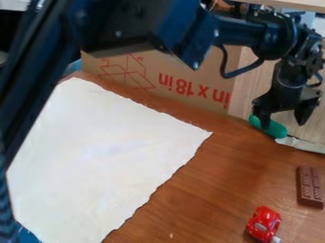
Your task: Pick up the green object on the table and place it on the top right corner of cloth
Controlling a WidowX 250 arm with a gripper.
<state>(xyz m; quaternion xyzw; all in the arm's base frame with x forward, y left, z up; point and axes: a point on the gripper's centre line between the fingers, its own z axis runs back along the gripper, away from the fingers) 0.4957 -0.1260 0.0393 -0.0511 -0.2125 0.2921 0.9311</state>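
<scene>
My gripper (283,121) hangs at the right side of the camera view, low over the far edge of the table. Its two fingers are spread apart. The green object (273,128), rounded and elongated, lies on the table at that edge; the left finger overlaps it in the view, while the right finger stands off to its right. Whether the left finger touches it, I cannot tell. A white cloth (108,152) covers the left and middle of the table, with one corner pointing right toward the green object.
A cardboard box (190,90) stands behind the cloth. Beside the green object's right end lies a whitish strip (301,144). A brown chocolate-bar-like block (310,186) and a red toy car (263,223) sit at the lower right.
</scene>
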